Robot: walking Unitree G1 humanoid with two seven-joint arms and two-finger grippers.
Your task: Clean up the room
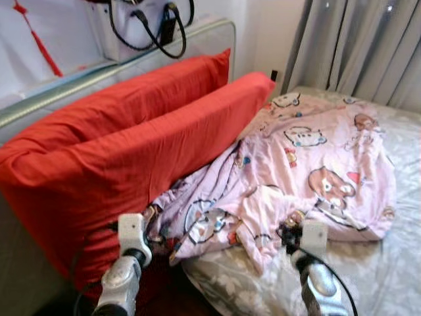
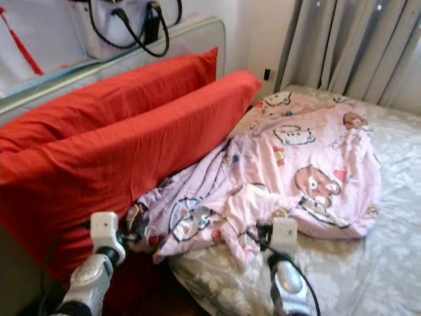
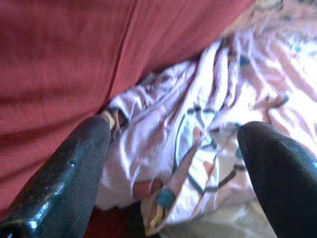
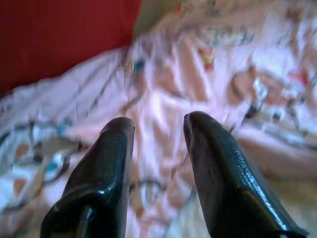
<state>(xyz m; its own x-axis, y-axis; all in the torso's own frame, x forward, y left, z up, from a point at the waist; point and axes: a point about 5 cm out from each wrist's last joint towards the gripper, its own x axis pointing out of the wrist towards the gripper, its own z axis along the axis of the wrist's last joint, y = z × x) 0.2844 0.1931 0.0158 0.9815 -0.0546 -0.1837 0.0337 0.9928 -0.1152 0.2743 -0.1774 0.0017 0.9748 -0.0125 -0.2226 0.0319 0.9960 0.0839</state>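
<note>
A crumpled pink cartoon-print blanket (image 1: 309,151) lies across the grey patterned bed sheet (image 1: 395,263), with one end bunched against two large red pillows (image 1: 131,151). My left gripper (image 1: 152,227) is at the blanket's bunched edge beside the front pillow. In the left wrist view it (image 3: 173,139) stands wide open over the folds. My right gripper (image 1: 288,232) hovers at the blanket's near hem. In the right wrist view its fingers (image 4: 119,134) are a narrow gap apart with nothing between them, and the blanket (image 4: 163,89) lies ahead.
The pillows lean on a grey headboard (image 1: 39,99) on the left. A white bag with black straps (image 1: 141,26) sits on the ledge above it. Grey curtains (image 1: 362,46) hang at the back right. A dark gap (image 1: 164,283) opens below the pillows at the bed's near corner.
</note>
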